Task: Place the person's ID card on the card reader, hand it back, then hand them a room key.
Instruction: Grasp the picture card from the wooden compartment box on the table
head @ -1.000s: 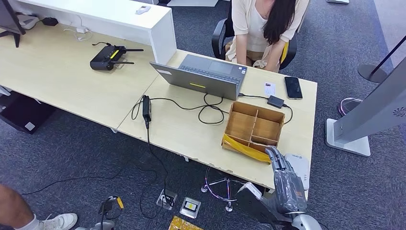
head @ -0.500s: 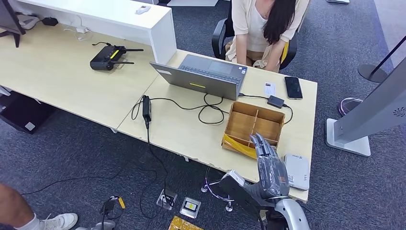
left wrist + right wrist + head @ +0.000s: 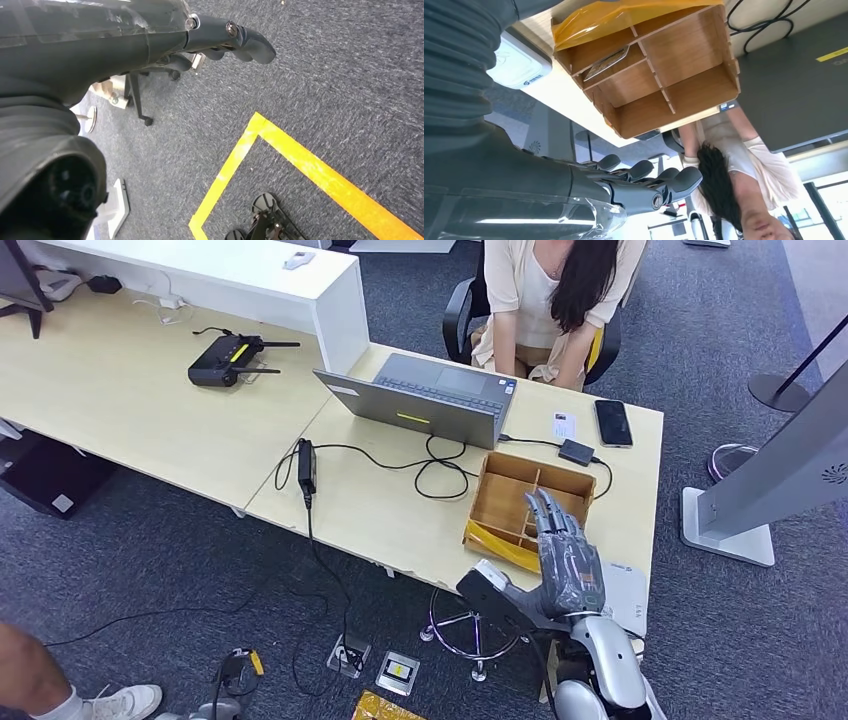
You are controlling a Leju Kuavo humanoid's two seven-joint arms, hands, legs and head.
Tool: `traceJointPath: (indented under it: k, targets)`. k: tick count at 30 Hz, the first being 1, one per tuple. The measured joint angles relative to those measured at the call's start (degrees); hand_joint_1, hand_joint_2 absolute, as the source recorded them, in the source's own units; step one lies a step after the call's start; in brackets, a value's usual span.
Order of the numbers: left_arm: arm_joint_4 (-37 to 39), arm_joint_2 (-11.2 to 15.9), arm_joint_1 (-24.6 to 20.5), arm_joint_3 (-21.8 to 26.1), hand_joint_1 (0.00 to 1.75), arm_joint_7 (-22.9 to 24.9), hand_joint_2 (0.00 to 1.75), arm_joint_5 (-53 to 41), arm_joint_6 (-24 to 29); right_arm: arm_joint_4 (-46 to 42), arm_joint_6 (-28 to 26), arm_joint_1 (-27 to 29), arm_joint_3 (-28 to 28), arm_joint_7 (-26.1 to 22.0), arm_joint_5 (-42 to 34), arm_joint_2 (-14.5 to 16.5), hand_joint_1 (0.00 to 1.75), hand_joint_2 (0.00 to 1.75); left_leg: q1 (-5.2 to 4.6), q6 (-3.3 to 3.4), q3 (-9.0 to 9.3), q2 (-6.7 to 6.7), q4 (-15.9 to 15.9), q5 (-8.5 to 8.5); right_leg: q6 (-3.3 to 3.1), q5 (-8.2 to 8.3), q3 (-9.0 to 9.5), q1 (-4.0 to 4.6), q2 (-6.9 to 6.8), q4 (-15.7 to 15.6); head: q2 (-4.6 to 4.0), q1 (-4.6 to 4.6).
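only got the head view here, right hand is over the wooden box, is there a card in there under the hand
Observer: Yes. The right wrist view shows a card lying tilted in a compartment of the wooden box, beside the yellow film.
Operator: is the hand holding anything
Observer: No. The right hand has nothing in it; its fingers are straight, apart and off the card.
Operator: and the left hand
Observer: The left hand hangs over carpet marked with yellow tape, holding nothing.

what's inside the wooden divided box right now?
In the right wrist view the wooden box holds one flat card in a compartment beside the yellow film; the other visible compartments look empty. In the head view the right hand covers part of it.
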Motion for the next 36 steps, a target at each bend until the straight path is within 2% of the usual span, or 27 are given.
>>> traceJointPath:
  k: [13, 36]
  targets:
    - [0.00, 0.89, 0.03, -0.01, 0.00, -0.02, 0.00, -1.27, -2.78, 10.16, -1.70, -3.25, -1.91, -1.19, 0.35, 2.23, 0.00, 1.75, 0.00, 0.00, 0.00, 0.00, 0.00, 0.00, 0.00, 0.00, 0.00, 0.00, 0.00, 0.00, 0.00, 0.01]
    - [0.00, 1.25, 0.04, -0.03, 0.00, 0.01, 0.00, -1.33, -3.02, 16.66, -1.87, -4.79, -2.78, -1.70, 1.57, 4.02, 0.00, 1.75, 0.00, 0.00, 0.00, 0.00, 0.00, 0.00, 0.00, 0.00, -0.01, 0.00, 0.01, 0.00, 0.00, 0.01]
